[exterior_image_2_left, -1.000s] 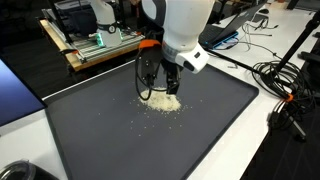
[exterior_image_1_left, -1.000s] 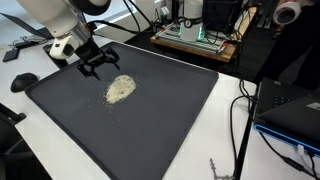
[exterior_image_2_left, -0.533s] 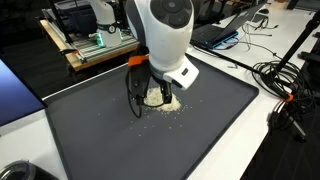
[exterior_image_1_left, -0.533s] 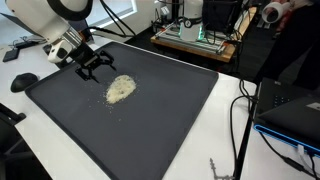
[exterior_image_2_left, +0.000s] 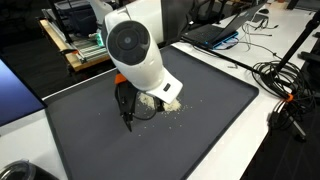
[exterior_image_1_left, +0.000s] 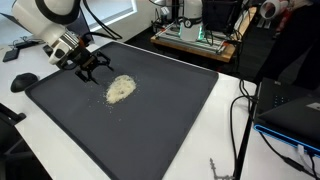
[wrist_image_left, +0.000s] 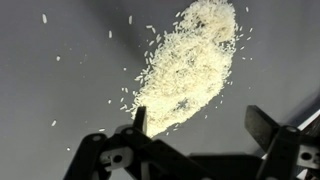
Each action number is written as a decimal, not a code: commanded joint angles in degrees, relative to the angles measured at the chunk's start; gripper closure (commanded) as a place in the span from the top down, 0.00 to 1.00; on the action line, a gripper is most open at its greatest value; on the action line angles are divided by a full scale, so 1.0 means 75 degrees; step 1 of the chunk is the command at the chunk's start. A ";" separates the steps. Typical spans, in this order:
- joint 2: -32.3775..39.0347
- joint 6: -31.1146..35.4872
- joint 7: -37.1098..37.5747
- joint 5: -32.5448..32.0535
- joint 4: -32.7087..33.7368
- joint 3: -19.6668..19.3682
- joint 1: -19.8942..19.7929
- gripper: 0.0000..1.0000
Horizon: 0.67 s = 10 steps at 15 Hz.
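One rice pile point(wrist_image_left: 190, 62) on black mat point(exterior_image_1_left: 170, 110); my gripper point(wrist_image_left: 199, 118) wide, empty, near it. Judged best: low, level approach, jaws straddling grains.

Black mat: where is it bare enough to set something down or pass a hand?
The mat is bare from the rice pile to the edge by the cables, and along its near edge. Crowded: around the pile, where the open gripper sits close beside it.

Even indoor light, soft shadows, wrist view slightly blurred
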 commanded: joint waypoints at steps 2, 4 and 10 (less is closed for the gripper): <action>0.0255 0.0153 -0.0633 0.0583 0.0083 0.0116 -0.0287 1.00; 0.0294 0.0393 -0.0896 0.0779 -0.0042 0.0120 -0.0386 1.00; 0.0180 0.1198 -0.1805 0.1267 -0.0816 0.0119 -0.0743 1.00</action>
